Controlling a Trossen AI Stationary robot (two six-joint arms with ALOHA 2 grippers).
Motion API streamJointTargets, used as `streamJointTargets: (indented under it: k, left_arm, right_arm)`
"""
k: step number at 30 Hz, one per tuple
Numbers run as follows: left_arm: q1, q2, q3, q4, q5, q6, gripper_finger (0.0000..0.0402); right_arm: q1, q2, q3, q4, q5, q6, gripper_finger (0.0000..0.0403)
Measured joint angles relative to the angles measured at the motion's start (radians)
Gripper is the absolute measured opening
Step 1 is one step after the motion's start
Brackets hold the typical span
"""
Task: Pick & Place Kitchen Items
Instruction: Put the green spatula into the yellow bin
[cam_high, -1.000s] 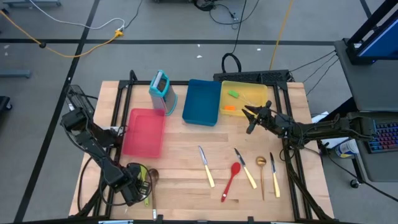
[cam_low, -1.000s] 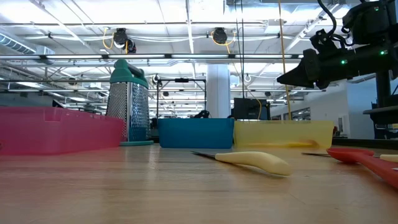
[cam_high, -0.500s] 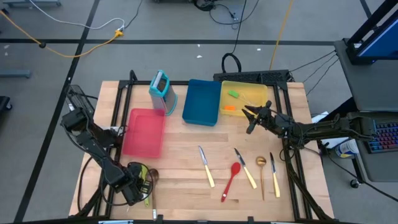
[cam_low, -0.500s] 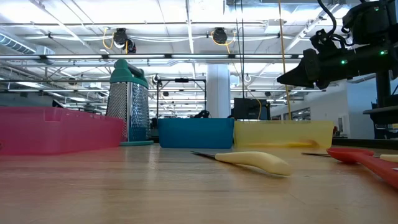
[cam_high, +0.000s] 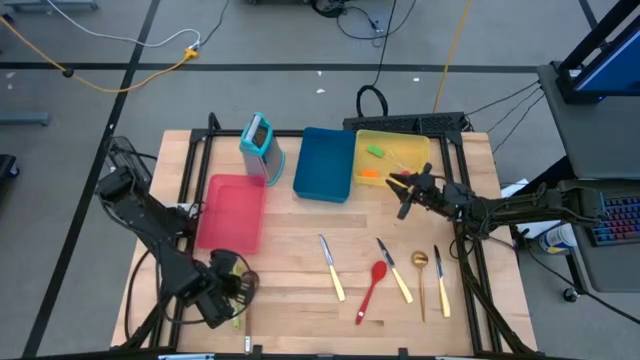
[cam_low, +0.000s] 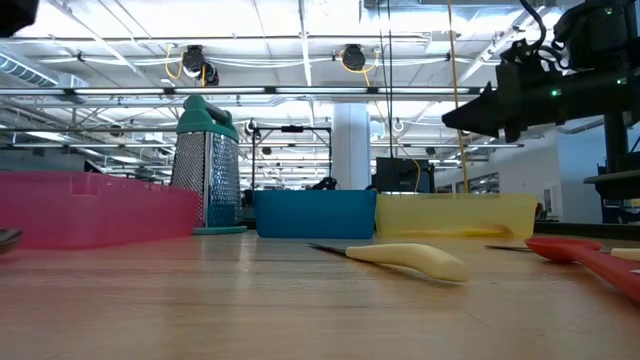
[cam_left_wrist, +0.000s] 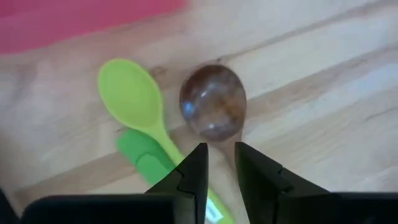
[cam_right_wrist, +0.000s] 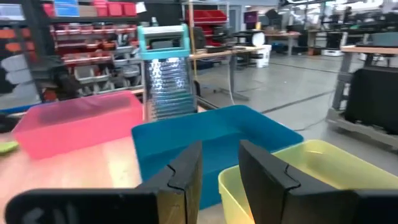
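Near the table's near left corner, my left gripper (cam_high: 232, 285) (cam_left_wrist: 221, 149) points steeply down, part open and empty above a wooden spoon (cam_left_wrist: 212, 102). The spoon's bowl also shows at the left edge of the low view (cam_low: 5, 238). A green spoon (cam_left_wrist: 132, 93) and a green spatula (cam_left_wrist: 146, 158) lie flat on the wood beside it. My right gripper (cam_high: 400, 185) (cam_right_wrist: 219, 149) hovers level over the yellow tray's near rim (cam_high: 400, 182), open and with nothing between its fingers. In that tray lie a green spatula (cam_high: 375, 151) and an orange one (cam_high: 370, 175). My left gripper holds nothing; the wooden spoon lies on the table below its two fingers (cam_left_wrist: 196, 168). The fingers come from above, slanting down. The bowl shows beyond the fingertips, hollow side toward the camera.
Two cream-handled knives (cam_high: 332, 268) (cam_high: 396, 272), a red spoon (cam_high: 373, 288), a gold spoon (cam_high: 421, 272) and a third knife (cam_high: 440, 282) lie on the near right of the table. A red tray (cam_high: 232, 212), a blue tray (cam_high: 325, 163) and a teal grater (cam_high: 258, 145) stand farther back.
My left gripper has risen from the table and tipped, with nothing between its fingers. The spoon's bowl has come into the low view at its left edge. The green spoon and green spatula have stayed on the wood. My right gripper has turned a little in place.
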Motion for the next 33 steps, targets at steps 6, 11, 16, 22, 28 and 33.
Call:
streamJointTargets:
  k: [6,11,16,22,28,33]
  left_arm:
    - [0.024,0.020,0.001,0.008,0.070,0.003,0.0059]
    - [0.013,0.024,-0.031,0.009,0.218,-0.072,0.0068]
    - [-0.013,0.024,-0.089,0.060,0.223,-0.144,0.0124]
    - [-0.013,0.024,-0.228,0.311,0.221,-0.146,0.0200]
    - [-0.013,0.024,-0.278,0.332,0.344,-0.155,0.0235]
    - [-0.019,0.021,-0.278,0.379,0.378,-0.128,0.0229]
  right_arm:
    - [0.000,0.000,0.000,-0.012,-0.016,-0.009,0.0100]
    - [0.000,0.000,0.000,-0.026,-0.016,-0.009,0.0100]
    - [0.000,0.000,0.000,-0.026,-0.016,-0.009,0.0100]
    - [0.000,0.000,0.000,-0.025,-0.016,-0.009,0.0100]
    - [0.000,0.000,0.000,-0.025,-0.016,-0.009,0.0100]
    - [0.000,0.000,0.000,-0.017,-0.016,-0.009,0.0100]
